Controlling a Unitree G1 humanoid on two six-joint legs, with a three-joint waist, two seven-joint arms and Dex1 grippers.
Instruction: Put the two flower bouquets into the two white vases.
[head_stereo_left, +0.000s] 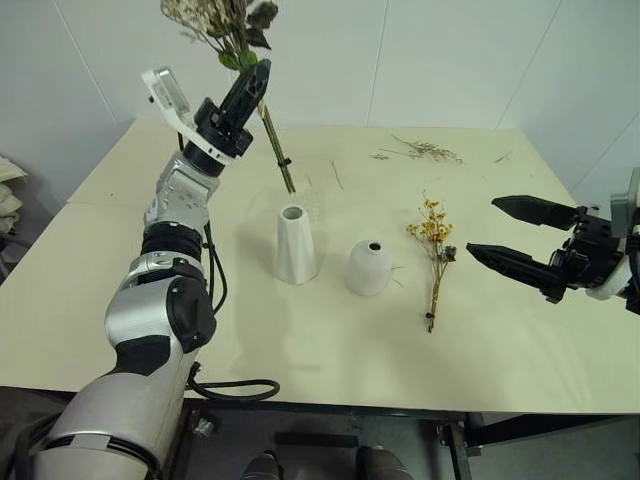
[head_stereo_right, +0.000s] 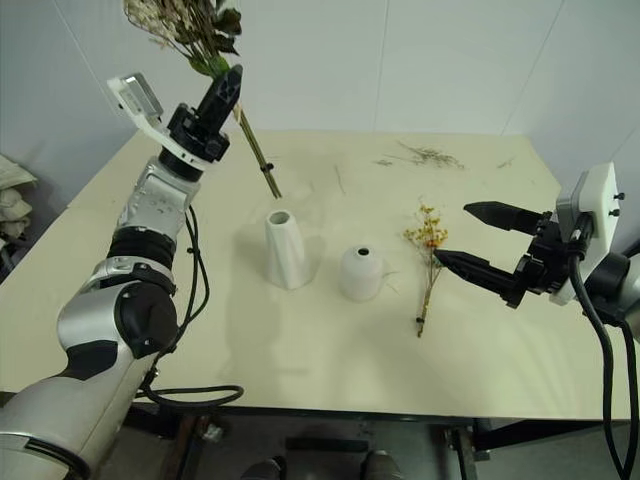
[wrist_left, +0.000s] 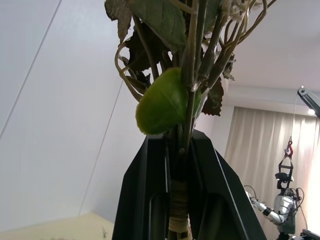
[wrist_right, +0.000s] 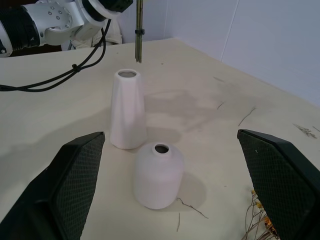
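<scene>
The left gripper (head_stereo_left: 254, 82) is clamped on the larger bouquet (head_stereo_left: 225, 25), stem ends hung just above the tall vase (head_stereo_left: 295, 244) — a tilted descent could tip it. The right gripper (head_stereo_left: 505, 233) is spread wide, empty, beside the yellow bunch (head_stereo_left: 434, 255) lying near the rounded vase (head_stereo_left: 368, 266).

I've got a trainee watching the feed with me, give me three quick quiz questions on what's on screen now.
1. True or false: the left gripper is shut on the leafy bouquet.
2. Where is the yellow-flowered bouquet? A in the tall vase; B lying on the table; C in the right gripper.
3. Fill in: the leafy bouquet's stem ends hang above the ___ vase.

Key: 1 true. 2 B. 3 tall.
</scene>
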